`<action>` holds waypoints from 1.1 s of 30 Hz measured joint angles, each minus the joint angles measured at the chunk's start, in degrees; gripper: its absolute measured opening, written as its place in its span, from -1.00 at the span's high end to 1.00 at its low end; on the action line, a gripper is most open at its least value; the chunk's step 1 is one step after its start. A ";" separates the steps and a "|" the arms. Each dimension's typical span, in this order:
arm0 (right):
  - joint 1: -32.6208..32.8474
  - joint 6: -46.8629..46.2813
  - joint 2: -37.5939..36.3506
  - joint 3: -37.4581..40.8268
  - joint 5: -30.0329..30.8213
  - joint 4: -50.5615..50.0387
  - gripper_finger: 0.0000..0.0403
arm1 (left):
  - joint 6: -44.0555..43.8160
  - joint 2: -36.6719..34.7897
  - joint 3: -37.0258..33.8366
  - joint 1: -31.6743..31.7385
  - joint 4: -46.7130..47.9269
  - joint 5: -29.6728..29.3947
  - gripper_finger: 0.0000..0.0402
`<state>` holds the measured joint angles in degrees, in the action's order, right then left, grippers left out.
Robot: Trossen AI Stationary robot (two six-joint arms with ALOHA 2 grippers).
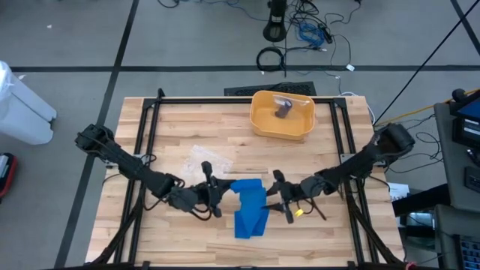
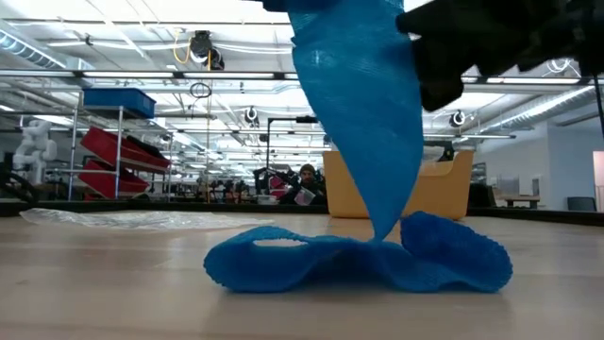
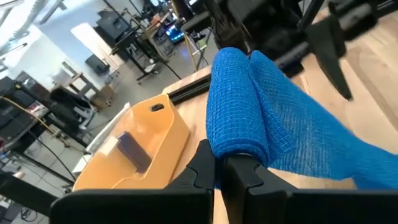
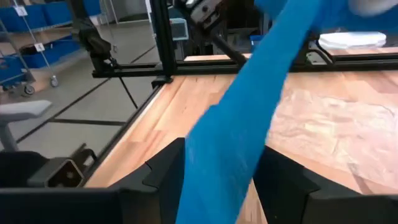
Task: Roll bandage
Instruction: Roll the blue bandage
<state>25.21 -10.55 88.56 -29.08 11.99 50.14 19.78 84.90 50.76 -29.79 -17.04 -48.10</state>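
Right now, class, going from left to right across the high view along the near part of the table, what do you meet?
Left hand → blue bandage → right hand.

place: we see a large open lab or workshop hall | evidence: ceiling strip lights (image 2: pixel 113 76); metal shelving with red bins (image 2: pixel 113 156); wooden worktable (image 1: pixel 225 142); floor cables (image 1: pixel 300 34)
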 joint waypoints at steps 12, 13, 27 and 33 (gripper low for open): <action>1.25 2.96 9.98 -7.01 -3.20 2.85 0.99 | -1.42 0.02 -0.42 2.68 -0.59 -1.84 0.96; 1.33 3.27 10.30 -8.33 -5.09 1.70 0.99 | -1.46 0.02 -0.74 3.02 -0.46 -2.00 0.96; 6.54 9.82 9.81 -21.09 -6.38 -16.93 1.00 | -1.33 0.09 -2.67 4.44 0.33 -0.81 0.96; 6.51 9.71 4.91 -21.09 -4.38 -18.20 1.00 | 0.27 0.09 -2.67 3.40 0.87 -0.33 0.96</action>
<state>31.73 -0.84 93.46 -50.17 7.62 31.94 20.05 84.99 48.10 -26.39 -16.17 -48.43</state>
